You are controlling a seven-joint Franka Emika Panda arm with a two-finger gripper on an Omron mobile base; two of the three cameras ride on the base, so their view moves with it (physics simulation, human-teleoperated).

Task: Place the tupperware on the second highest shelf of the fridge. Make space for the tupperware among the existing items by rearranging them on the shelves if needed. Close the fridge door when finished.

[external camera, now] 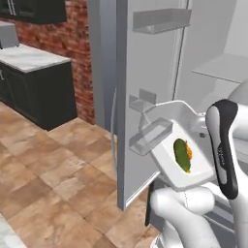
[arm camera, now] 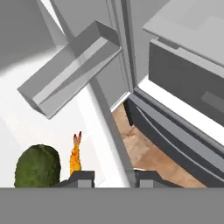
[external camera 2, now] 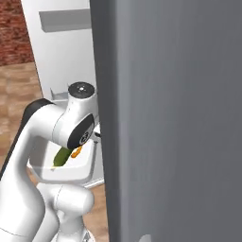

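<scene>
The gripper [arm camera: 111, 177] pinches the rim of the tupperware [external camera: 181, 155], held low before the open fridge [external camera: 145, 97], by its door bins [external camera: 150, 135]. The carrying step is in hand; next, it likely must rise to the second highest shelf [external camera: 220, 68] beyond.

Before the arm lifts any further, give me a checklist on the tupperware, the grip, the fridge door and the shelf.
1. Tupperware off the floor, up at the open fridge: ok.
2. Food inside: green piece and orange piece both lie in the tub: ok.
3. Grip: the fingertips stand either side of the tub's rim in the hand view; the gripper clamps it: ok.
4. Left door swung open, its bins close beside the tub: ok, but watch clearance.
5. Free space on the target shelf: cannot tell.
</scene>
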